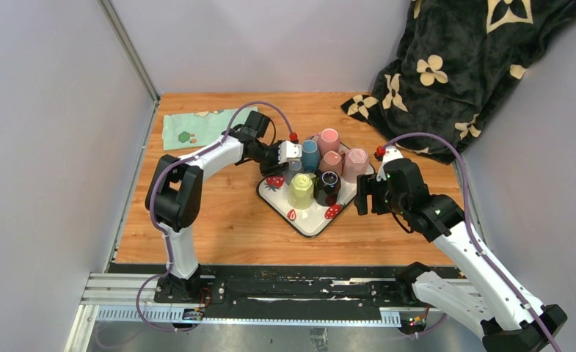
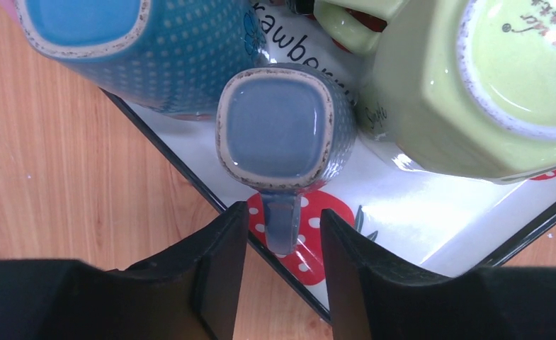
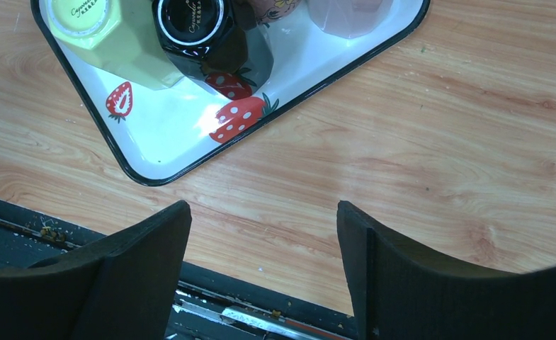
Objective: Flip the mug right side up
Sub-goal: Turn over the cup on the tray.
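A small grey-blue mug [image 2: 278,127] stands upside down at the left corner of the strawberry tray [image 2: 430,212], base up. Its handle [image 2: 283,227] points toward my left gripper [image 2: 283,211]. That gripper is half open and closing, with a finger on each side of the handle and a narrow gap on both sides. From above, the left gripper [image 1: 290,154] hangs over the tray's left corner and partly hides the mug. My right gripper [image 3: 264,212] is open and holds nothing, over bare wood to the right of the tray [image 3: 190,159].
The tray also carries an upside-down blue mug [image 2: 140,49], a yellow-green one [image 2: 473,85], a black one [image 3: 204,35] and pink ones [image 1: 329,138]. A green cloth [image 1: 197,126] lies back left, a dark blanket [image 1: 453,66] back right. A metal rail [image 3: 190,297] borders the near edge.
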